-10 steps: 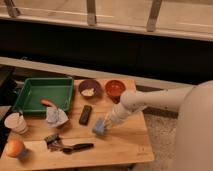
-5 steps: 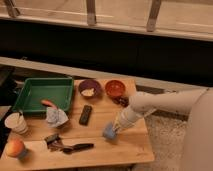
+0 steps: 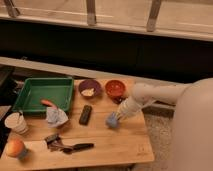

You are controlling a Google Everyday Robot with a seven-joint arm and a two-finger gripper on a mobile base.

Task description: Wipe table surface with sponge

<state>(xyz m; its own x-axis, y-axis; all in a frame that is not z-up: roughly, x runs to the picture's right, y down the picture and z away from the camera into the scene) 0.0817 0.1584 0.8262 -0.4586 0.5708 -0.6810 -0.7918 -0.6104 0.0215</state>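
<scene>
A small blue sponge (image 3: 112,120) is above the wooden table (image 3: 120,145), right of centre. My gripper (image 3: 118,116) is at the end of the white arm (image 3: 150,97) that reaches in from the right, and it is shut on the sponge, holding it above the table top. The far side of the sponge is hidden under the gripper.
A black remote (image 3: 86,114) lies just left of the sponge. A purple bowl (image 3: 89,88) and a red bowl (image 3: 115,88) stand behind it. A green tray (image 3: 42,92), a crumpled cloth (image 3: 56,116), a white cup (image 3: 16,122), an orange fruit (image 3: 15,148) and dark utensils (image 3: 67,145) fill the left.
The gripper and sponge moved toward the front right of the table, then back a little toward the far side. The other objects stayed put.
</scene>
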